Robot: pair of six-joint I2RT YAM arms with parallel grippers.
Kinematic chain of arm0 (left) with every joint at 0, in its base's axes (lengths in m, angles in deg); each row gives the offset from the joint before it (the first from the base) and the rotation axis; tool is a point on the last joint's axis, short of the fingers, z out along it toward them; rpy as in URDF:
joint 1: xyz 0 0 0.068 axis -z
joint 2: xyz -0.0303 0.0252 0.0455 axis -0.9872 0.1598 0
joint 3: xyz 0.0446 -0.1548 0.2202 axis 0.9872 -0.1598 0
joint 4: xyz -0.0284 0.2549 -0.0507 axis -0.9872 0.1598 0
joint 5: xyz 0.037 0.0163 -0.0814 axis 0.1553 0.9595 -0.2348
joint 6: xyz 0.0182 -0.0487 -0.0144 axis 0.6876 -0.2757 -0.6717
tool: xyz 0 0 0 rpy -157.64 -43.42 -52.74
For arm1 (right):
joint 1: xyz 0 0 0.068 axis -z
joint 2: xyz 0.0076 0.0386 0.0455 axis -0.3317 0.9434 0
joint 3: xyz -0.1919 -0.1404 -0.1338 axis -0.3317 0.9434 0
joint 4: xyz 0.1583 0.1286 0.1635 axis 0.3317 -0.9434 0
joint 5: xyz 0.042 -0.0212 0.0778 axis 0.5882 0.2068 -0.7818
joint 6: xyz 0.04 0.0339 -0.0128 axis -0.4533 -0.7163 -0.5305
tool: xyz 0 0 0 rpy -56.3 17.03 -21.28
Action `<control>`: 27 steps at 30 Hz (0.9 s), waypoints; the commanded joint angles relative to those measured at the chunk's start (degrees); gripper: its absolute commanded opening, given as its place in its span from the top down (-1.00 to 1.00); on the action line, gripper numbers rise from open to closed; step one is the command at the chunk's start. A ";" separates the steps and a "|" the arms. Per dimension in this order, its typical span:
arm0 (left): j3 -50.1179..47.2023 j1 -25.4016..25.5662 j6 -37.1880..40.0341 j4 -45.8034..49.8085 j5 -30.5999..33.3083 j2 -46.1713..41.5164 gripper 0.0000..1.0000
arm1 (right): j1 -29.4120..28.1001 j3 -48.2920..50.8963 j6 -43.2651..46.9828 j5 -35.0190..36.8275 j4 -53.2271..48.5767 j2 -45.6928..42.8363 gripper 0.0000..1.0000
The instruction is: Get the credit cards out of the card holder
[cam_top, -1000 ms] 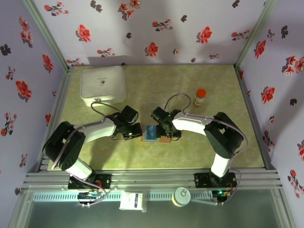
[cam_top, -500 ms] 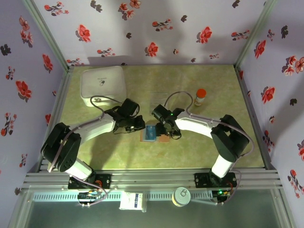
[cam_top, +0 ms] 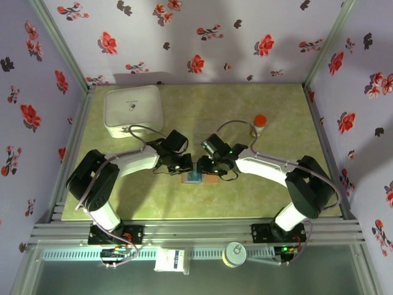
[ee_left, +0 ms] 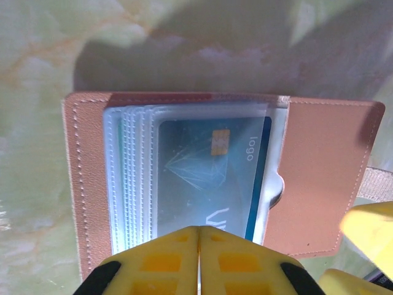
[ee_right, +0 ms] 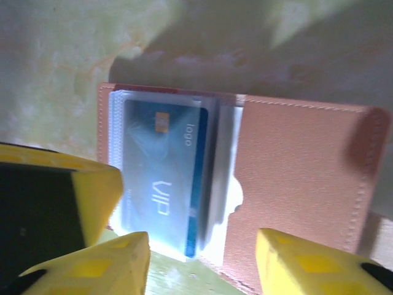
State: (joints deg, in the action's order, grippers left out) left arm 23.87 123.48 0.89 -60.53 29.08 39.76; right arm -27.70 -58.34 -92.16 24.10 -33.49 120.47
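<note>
The green marbled table [cam_top: 263,193] lies under both pincers, which meet near its middle. A white box [cam_top: 134,109] with a lid sits well away from the left pincer [ee_left: 198,238], beyond it and off to its left. Right under the two pincers lies the brown wallet [ee_left: 319,172], spread open and flat on the table, with its plain flap toward the right pincer [ee_right: 202,243]. A stack of clear sleeves [ee_left: 132,178] fans out from the wallet's other half, just ahead of the left pincer's tips. In the top sleeve is a blue card [ee_left: 209,172] with a gold chip. In the right wrist view its lower corner points into the gap of the right pincer. The left pincer is closed tight, its yellow fingers [ee_left: 159,261] pressed together at the near edge of the sleeves, with nothing seen between them. The right pincer stands partly apart, one finger on each side of the wallet's near edge, gripping nothing. A small bottle [cam_top: 260,125] with a red cap stands upright beyond the right pincer, off to its right and well apart from it.
</note>
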 commanded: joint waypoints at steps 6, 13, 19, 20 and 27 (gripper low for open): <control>1.67 0.33 3.31 3.38 1.83 2.68 0.85 | 0.92 1.22 -2.88 -6.58 9.39 4.04 0.32; 0.80 0.31 2.72 3.01 2.45 1.95 0.85 | 1.55 1.20 -3.06 -7.74 10.32 6.42 0.39; 0.26 0.30 2.55 2.75 2.35 1.66 0.85 | 1.93 1.30 -2.97 -8.22 10.85 8.25 0.45; 0.17 0.34 2.54 2.72 2.28 1.64 0.85 | 2.00 1.37 -3.02 -8.20 10.86 8.43 0.45; -0.36 0.31 2.39 2.51 2.31 1.69 0.85 | 2.07 1.98 -2.80 -6.27 8.73 8.06 0.46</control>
State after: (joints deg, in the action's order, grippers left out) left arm 24.55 123.57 2.42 -59.50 30.21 42.05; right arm -25.99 -57.18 -94.26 16.65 -23.29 128.23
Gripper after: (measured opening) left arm 0.077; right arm 0.270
